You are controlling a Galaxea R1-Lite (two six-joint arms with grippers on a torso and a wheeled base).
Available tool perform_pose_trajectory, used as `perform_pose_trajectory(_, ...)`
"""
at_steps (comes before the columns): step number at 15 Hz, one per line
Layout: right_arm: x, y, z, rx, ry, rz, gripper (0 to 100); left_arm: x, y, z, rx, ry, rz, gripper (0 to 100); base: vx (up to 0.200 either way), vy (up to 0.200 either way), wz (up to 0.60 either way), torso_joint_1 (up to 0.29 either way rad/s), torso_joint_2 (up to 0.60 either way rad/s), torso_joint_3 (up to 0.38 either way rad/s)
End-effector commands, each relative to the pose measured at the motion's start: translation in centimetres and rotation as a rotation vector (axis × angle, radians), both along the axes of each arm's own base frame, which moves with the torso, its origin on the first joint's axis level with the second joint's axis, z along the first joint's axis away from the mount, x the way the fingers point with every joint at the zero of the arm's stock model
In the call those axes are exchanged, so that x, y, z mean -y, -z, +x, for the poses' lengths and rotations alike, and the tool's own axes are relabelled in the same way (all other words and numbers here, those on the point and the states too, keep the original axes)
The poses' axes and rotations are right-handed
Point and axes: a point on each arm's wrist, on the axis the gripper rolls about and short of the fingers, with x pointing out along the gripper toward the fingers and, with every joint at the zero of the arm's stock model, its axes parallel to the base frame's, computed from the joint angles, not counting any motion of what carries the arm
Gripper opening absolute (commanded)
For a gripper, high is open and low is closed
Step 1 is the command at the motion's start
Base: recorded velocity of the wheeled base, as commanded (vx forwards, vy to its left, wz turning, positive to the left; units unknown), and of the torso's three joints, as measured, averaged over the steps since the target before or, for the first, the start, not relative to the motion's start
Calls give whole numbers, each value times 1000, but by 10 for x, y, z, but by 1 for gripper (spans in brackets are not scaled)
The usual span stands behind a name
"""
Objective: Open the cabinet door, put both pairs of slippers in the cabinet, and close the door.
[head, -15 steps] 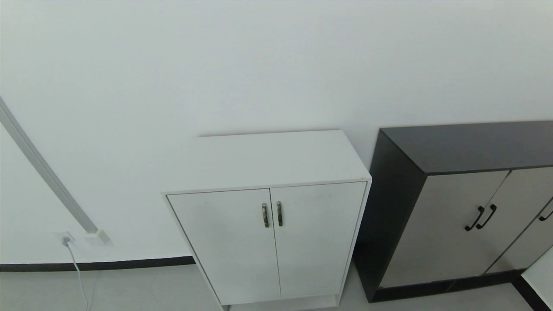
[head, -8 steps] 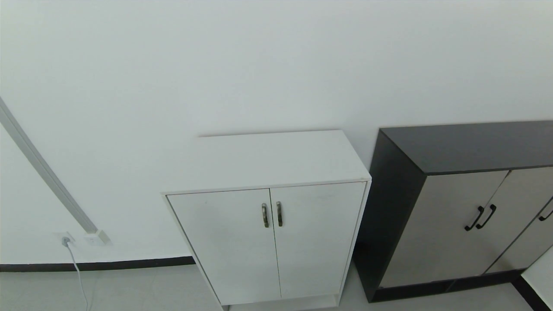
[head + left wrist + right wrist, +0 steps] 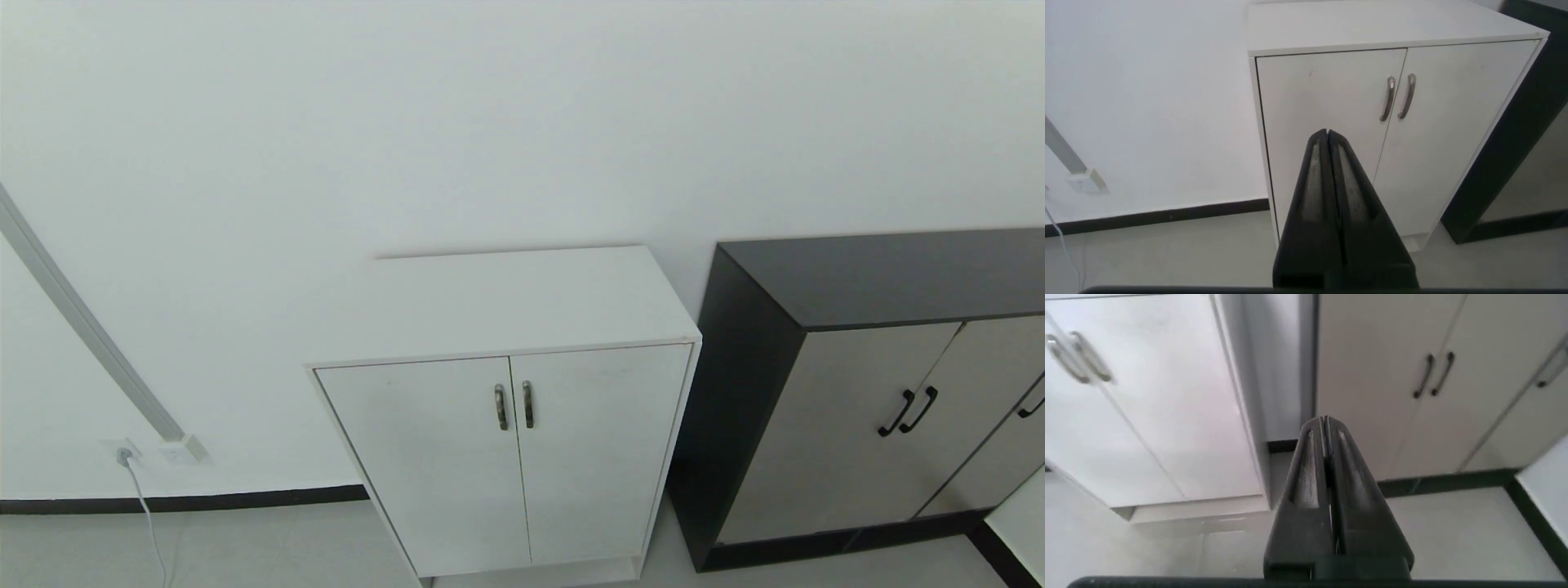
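2 shut doors (image 3: 433, 465) front the white cabinet (image 3: 522, 302) against the wall (image 3: 408, 122), a black cabinet (image 3: 857, 278) just beside its right, with left gripper (image 3: 1328, 135) and right gripper (image 3: 1325, 423) before them, jaws pressed together.

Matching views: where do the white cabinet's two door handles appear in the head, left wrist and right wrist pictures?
Head view: door handles at lower centre, on the white cabinet.
Left wrist view: door handles beyond the shut left claw, toward the dark cabinet.
Right wrist view: door handles across the shut right claw from the dark cabinet.
Shared landmark: the dark cabinet beside the white one.
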Motion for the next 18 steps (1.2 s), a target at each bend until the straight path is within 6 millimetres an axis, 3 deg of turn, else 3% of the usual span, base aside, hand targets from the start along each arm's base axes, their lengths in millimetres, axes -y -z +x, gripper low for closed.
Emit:
perform_pose_trajectory(1, 0, 2, 3, -36, -38, 2, 0, 0, 0, 0, 0, 0, 0, 0, 0, 0, 0, 0, 0, 0)
perform_pose_trajectory(5, 0, 1, 7, -87, -119, 3, 0, 0, 0, 0, 0, 0, 0, 0, 0, 0, 0, 0, 0, 0)
perform_pose_trajectory(9, 1, 2, 0, -9, -120, 8, 0, 0, 0, 0, 0, 0, 0, 0, 0, 0, 0, 0, 0, 0)
perform_pose_trajectory(18, 1, 3, -5, 68, -26, 9, 0, 0, 0, 0, 0, 0, 0, 0, 0, 0, 0, 0, 0, 0)
